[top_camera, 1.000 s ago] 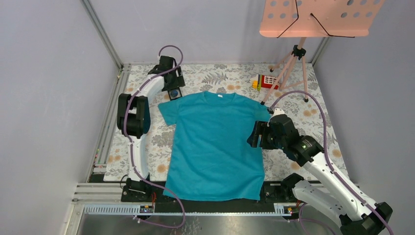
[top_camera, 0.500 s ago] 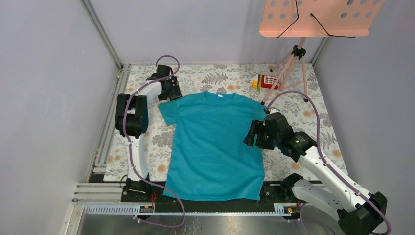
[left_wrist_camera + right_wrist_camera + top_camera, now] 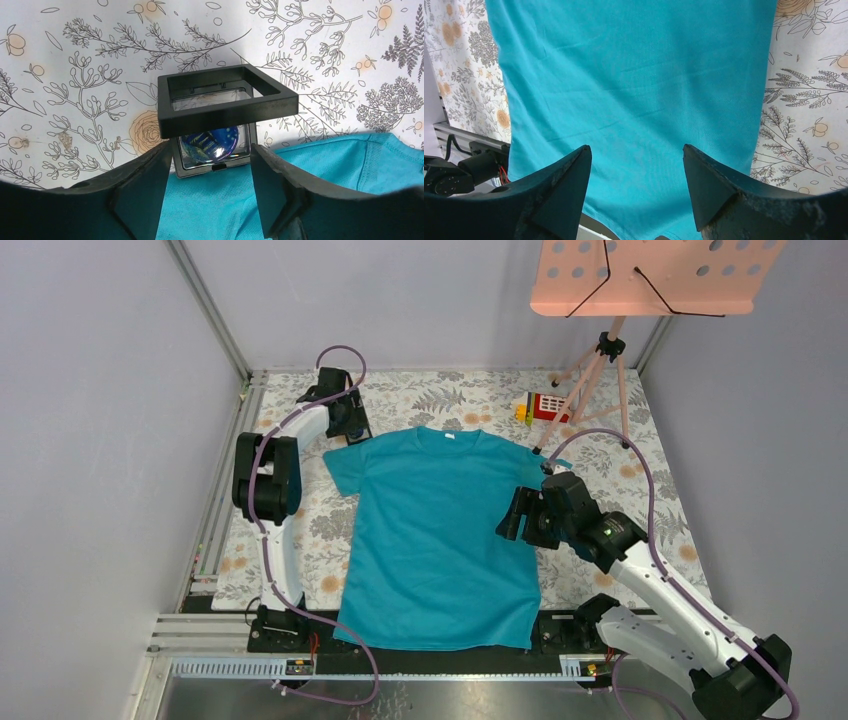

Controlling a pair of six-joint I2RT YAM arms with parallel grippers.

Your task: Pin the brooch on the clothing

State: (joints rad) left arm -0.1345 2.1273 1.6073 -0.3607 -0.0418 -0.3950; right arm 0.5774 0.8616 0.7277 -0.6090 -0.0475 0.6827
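Observation:
The teal T-shirt [image 3: 440, 535] lies flat on the floral mat, neck to the far side; it also fills the right wrist view [image 3: 634, 90]. The dark-blue brooch [image 3: 210, 145] sits inside a small black square frame [image 3: 225, 105] on the mat at the shirt's left sleeve [image 3: 240, 200]. My left gripper [image 3: 209, 187] is open, its jaws standing on either side just short of the frame, low over the sleeve. In the top view it is at the far left [image 3: 345, 415] and partly hides the brooch. My right gripper [image 3: 510, 515] is open and empty above the shirt's right side [image 3: 636, 192].
A pink perforated stand on a tripod [image 3: 600, 350] stands at the far right. A small red and yellow toy [image 3: 540, 406] lies beside it. Enclosure walls close in on the left, back and right. A metal rail [image 3: 400, 665] runs along the near edge.
My left gripper has closed in over the black frame at the left sleeve. My right gripper has shifted slightly left, further over the shirt's right side.

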